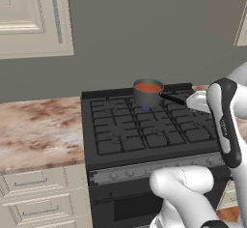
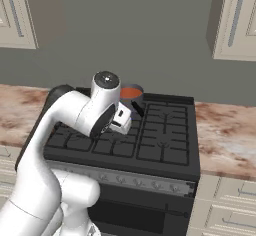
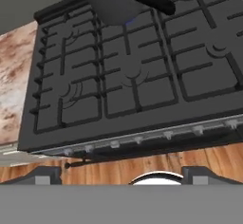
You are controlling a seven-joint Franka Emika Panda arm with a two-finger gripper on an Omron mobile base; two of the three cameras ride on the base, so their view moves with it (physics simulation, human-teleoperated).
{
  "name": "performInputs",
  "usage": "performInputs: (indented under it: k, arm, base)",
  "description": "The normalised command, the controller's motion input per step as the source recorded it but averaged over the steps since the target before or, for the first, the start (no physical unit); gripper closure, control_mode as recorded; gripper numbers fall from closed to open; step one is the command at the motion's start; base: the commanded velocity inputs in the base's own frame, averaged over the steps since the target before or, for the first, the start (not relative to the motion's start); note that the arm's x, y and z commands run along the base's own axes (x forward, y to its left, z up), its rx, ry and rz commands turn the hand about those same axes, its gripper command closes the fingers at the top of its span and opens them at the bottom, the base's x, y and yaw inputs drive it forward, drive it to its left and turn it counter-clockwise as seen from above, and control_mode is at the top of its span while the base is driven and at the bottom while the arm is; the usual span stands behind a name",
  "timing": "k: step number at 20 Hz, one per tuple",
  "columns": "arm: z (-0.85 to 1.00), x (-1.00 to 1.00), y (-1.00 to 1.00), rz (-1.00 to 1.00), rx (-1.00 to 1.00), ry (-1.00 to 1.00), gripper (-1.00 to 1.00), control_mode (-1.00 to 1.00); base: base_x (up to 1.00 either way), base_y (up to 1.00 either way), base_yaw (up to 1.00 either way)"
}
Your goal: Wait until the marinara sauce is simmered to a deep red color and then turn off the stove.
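One round orange-red marinara sauce point(image 1: 147, 87) disc on black grated stove point(image 1: 144, 130); end effector point(image 3: 121, 176) spread wide, empty.

Saucepan point(image 1: 147, 94) blocks rear burner; front grates point(image 1: 144, 137) open.

A kitchen: black gas stove point(image 1: 149, 130), marble-look counter point(image 1: 38, 130), beige drawer cabinets point(image 1: 43, 198).

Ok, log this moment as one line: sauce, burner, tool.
marinara sauce: orange-red, in saucepan at stove rear | burner: blue flame under pan | tool: above stove front, apart from knobs, empty
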Motion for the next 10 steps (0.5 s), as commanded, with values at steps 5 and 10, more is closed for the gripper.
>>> performInputs:
  k: [5, 10]
  arm:
    - [-0.53, -0.52, -0.53, -0.15, 0.09, -0.13, -1.0, -1.0]
    - [-0.47, -0.44, -0.41, -0.13, 0.14, -0.18, -1.0, -1.0]
  base:
    - [0.0, 0.0, 0.0]
    - [0.0, 0.0, 0.0]
